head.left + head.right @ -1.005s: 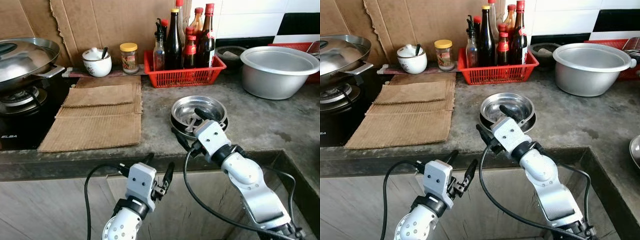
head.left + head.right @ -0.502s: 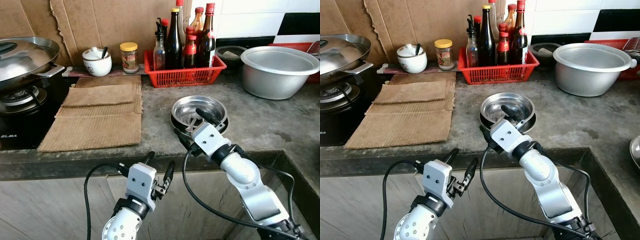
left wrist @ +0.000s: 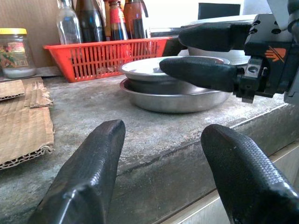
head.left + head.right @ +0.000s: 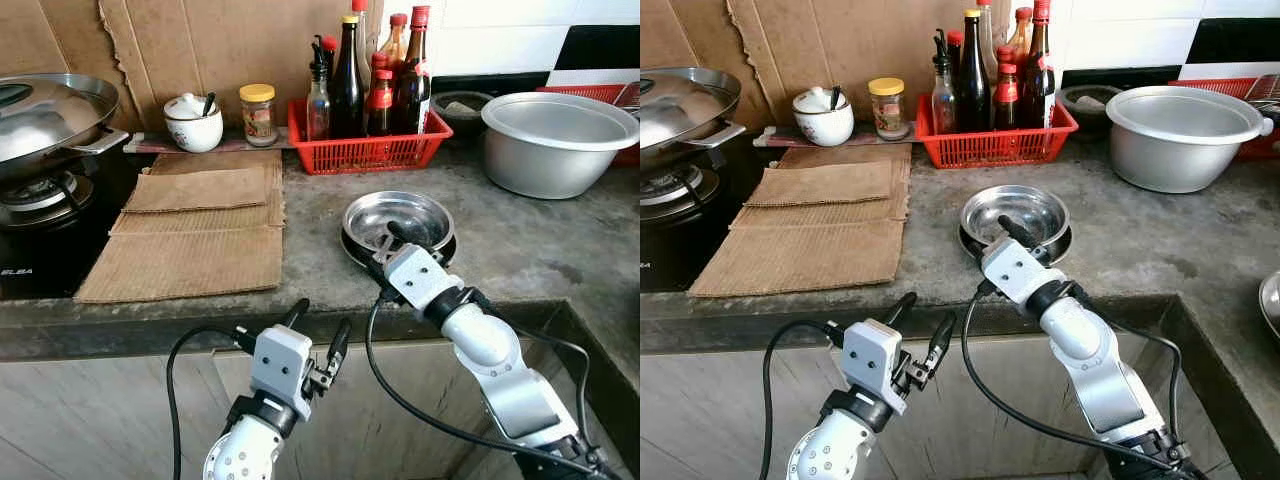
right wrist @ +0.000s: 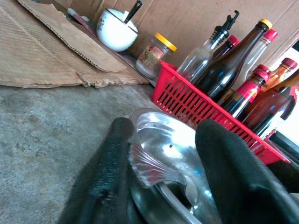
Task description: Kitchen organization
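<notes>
On the grey concrete worktop (image 4: 520, 240) near its front edge sit two stacked shallow steel dishes (image 4: 398, 225), light, rigid and likely slippery, best pinched at the rim where the right gripper (image 4: 384, 251) straddles it, fingers parted, grasping nothing yet, while the left gripper (image 4: 318, 332) idles open in front of the worktop

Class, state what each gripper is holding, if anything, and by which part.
Right gripper straddles the near rim of the steel dishes, jaws still apart; a grip cannot be confirmed. Left gripper holds nothing, jaws open in front of the counter edge.
</notes>
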Available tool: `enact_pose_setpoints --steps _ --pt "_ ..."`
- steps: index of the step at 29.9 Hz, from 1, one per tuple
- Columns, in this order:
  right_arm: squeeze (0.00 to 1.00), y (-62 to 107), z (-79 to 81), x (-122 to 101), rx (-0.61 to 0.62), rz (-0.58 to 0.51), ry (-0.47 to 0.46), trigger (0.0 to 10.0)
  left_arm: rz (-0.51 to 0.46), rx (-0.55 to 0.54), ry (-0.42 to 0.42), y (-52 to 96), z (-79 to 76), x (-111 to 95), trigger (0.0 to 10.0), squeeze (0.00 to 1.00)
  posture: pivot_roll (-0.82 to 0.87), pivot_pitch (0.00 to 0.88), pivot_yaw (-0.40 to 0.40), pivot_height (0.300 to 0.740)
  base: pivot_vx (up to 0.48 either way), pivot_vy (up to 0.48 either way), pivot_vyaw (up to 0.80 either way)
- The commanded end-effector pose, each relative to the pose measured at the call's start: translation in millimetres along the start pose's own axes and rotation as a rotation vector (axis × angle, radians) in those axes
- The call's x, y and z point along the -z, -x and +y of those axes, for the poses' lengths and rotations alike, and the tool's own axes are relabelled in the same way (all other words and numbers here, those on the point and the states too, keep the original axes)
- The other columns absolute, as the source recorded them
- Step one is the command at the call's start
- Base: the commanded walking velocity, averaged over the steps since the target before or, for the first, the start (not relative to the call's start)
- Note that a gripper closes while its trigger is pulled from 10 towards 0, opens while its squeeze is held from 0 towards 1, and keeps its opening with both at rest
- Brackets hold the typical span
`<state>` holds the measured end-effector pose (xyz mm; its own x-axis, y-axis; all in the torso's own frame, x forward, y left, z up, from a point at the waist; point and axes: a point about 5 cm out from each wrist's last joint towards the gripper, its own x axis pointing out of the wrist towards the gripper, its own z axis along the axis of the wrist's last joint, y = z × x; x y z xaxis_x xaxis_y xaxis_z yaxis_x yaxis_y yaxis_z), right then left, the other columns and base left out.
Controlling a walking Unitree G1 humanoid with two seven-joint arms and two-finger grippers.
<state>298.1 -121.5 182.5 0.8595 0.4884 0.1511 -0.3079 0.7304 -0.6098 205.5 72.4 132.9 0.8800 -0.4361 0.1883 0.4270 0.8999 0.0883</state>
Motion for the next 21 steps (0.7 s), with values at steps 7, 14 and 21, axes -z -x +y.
enact_pose_setpoints --steps 7,14,21 --pt "0.0 -3.4 -10.0 -1.6 0.039 -0.016 0.013 0.0 0.001 -0.01 -0.002 0.9 0.2 1.2 10.0 0.0 0.01 0.03 -0.009 0.74 0.0 0.0 0.0" --pt "0.0 -4.5 -13.0 -2.9 0.059 -0.022 0.019 0.0 0.003 -0.013 -0.001 0.1 0.4 1.6 10.0 0.0 0.01 0.029 -0.009 0.74 0.0 0.0 0.0" --pt "0.0 -5.5 -15.8 -4.3 0.08 -0.026 0.004 0.0 0.008 -0.021 0.0 -0.8 0.6 1.4 10.0 0.0 0.01 0.039 -0.015 0.74 0.0 0.0 0.0"
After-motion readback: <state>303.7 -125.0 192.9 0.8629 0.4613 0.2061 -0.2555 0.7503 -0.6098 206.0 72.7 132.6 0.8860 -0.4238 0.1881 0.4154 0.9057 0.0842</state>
